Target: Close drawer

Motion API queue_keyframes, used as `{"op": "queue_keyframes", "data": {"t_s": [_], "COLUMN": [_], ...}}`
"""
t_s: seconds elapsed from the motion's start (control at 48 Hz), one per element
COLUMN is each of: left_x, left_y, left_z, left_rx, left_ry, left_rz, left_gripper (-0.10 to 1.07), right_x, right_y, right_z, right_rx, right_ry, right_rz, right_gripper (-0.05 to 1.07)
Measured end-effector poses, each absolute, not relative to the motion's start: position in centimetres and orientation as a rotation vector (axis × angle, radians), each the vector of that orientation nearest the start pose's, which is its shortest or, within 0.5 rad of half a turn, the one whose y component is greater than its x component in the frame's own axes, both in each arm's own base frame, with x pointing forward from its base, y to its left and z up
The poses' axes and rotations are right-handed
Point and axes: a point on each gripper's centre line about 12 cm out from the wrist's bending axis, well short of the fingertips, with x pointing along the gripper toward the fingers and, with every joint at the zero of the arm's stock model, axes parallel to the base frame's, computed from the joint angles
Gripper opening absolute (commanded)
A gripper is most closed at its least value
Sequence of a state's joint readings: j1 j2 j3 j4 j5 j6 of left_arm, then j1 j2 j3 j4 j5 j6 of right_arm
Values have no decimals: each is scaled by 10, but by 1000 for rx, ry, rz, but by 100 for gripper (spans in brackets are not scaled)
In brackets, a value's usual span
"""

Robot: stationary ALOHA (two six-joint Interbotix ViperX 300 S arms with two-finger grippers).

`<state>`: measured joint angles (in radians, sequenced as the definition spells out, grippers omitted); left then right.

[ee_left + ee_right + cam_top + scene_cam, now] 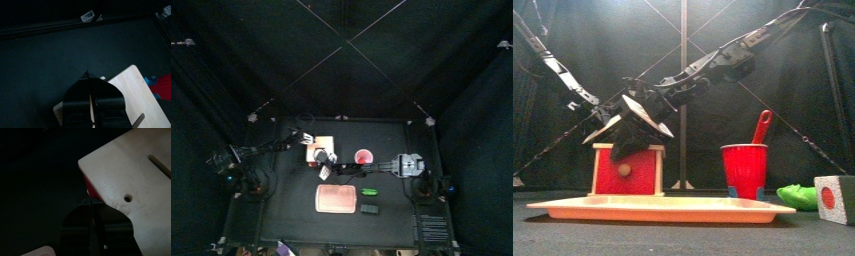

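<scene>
1 drawer (pixel 627 170) stands at the table's left-middle, behind 1 tray (pixel 660 208); 1 cup (pixel 744 170) beside it. 2 grippers, left (pixel 90 102) and right (pixel 93 223), meet above the drawer, both pinched together, holding nothing. Drawer's opening is hidden.

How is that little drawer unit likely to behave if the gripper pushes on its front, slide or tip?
The drawer looks like stiff wood, so it probably won't flex. It stands wider than tall beside the red cup, loose on the black table, so a high push might tip or slide it.
</scene>
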<state>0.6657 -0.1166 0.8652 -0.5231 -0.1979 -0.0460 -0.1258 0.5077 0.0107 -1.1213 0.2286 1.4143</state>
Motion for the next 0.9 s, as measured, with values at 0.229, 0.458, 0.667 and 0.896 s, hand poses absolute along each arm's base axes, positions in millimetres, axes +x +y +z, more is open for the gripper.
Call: {"op": "queue_keyframes", "data": {"t_s": [0.229,0.458,0.667,0.896], "left_x": [262,261,251,237], "left_y": [221,221,209,162], "left_z": [163,177,211,228], "left_rx": [-683,-665,-565,-485], "left_ry": [348,300,193,151], "left_rz": [887,884,842,715], "left_gripper": [20,20,20,20], "right_x": [547,548,543,526], "right_y": [-94,-90,-63,-28], "right_z": [144,145,179,205], "right_rx": [261,253,224,164], "right_ry": [569,568,523,500], "right_rz": [-423,-418,-366,-291], "right_gripper": [38,38,38,38]}}
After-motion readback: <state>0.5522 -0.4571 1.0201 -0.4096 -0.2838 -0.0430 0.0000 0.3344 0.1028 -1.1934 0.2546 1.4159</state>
